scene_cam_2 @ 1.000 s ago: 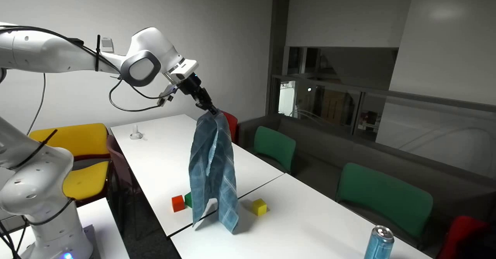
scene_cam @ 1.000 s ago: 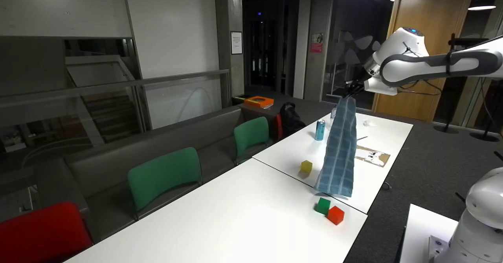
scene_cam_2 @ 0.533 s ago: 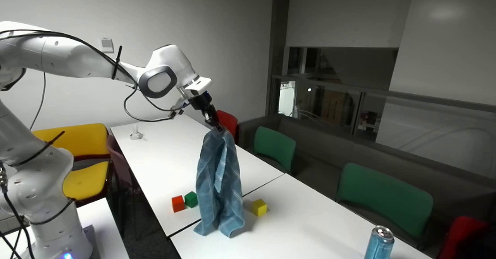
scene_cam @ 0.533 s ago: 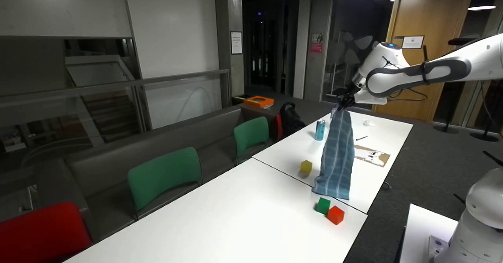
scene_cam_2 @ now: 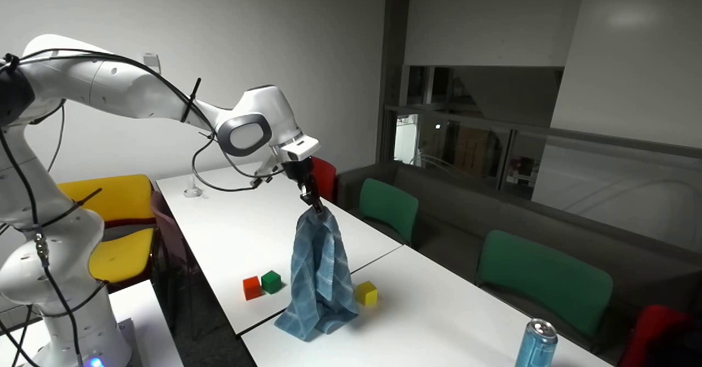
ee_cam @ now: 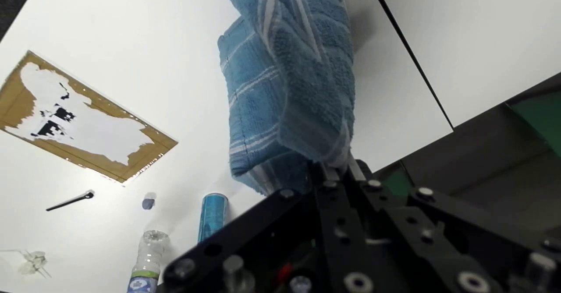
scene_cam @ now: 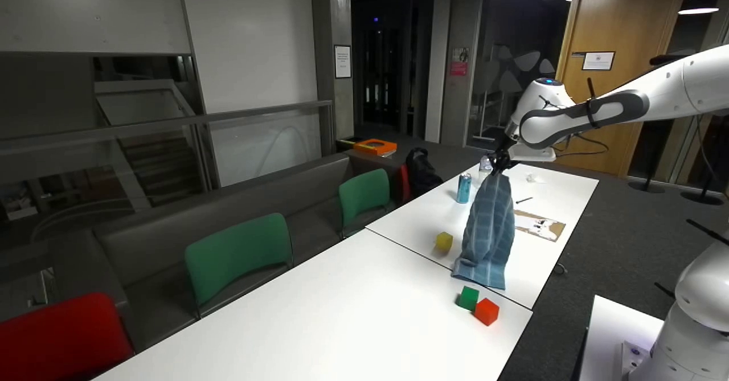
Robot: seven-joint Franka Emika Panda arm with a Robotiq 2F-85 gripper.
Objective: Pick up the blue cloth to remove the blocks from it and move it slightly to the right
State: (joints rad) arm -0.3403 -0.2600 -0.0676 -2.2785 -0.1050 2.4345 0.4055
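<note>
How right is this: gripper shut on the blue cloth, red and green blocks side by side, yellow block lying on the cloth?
Not quite: the yellow block isn't on the blue cloth; both exterior views show it on the white tabletop beside the cloth. The rest holds: gripper shut on the cloth, red block and green block side by side.
</note>
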